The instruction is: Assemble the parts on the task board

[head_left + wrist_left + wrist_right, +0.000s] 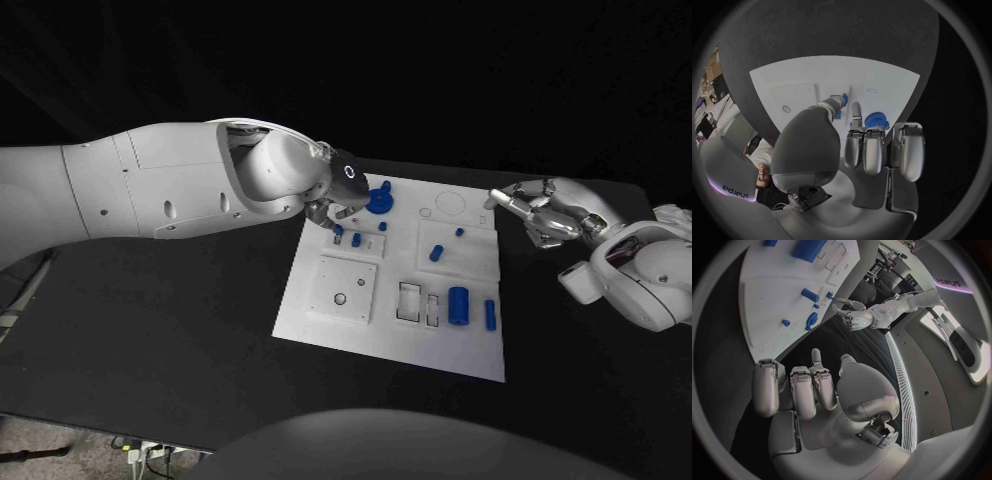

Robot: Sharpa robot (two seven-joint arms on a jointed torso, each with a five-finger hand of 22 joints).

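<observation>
My left hand [330, 210] is down at the task board's [361, 335] far left corner, thumb and a finger pinching a small blue peg [842, 98]; its long axis I can't tell. The blue gear [379, 200] sits just beside those fingers. My right hand [545, 212] hovers off the board's far right edge, fingers loosely curled, holding nothing.

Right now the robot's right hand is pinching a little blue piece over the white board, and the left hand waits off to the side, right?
Swap the hands. In the head view the left hand reaches over the task board, and in the left wrist view its fingers touch a small blue peg. The right hand waits, holding nothing, beside the board.
</observation>
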